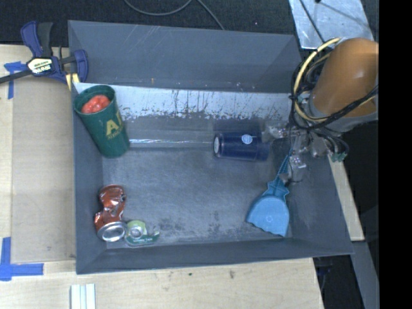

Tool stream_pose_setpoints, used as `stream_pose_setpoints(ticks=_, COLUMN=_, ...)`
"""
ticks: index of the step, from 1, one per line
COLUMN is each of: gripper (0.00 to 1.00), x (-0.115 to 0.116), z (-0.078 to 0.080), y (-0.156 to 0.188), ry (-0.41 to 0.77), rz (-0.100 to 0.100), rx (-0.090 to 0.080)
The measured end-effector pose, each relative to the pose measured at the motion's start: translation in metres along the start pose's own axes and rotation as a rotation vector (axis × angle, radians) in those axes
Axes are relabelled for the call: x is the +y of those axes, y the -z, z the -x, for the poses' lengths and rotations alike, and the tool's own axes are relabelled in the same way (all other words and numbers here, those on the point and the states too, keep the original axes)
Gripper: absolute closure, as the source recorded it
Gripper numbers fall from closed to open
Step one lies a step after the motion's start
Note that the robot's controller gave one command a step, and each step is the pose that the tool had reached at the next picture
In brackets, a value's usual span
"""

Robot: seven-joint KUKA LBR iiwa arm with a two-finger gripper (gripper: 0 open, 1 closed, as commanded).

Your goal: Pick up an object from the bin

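Observation:
My gripper (297,156) hangs low at the bin's right side, under the orange-covered wrist. Right beside it, to the lower left, the thin handle of a light blue scoop (269,214) points up at it. The scoop's wide blade rests on the floor near the front right corner. Whether the gripper touches the handle is not clear. A dark blue can (241,146) lies on its side just left of the gripper, near the back wall.
A green cup (106,123) with something red inside leans in the back left corner. At the front left lie a crushed red can (110,212) and a small green and clear piece (141,232). Cables loop round the wrist.

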State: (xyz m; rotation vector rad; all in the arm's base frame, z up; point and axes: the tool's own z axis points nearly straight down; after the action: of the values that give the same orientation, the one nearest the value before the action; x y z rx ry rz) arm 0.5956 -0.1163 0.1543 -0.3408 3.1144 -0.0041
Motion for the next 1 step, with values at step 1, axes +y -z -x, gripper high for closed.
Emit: stream_pose_setpoints(ticks=1, gripper=0.00, x=0.0126, z=-0.0153, y=-0.0238, ry=0.365, rz=0.003, rx=0.004)
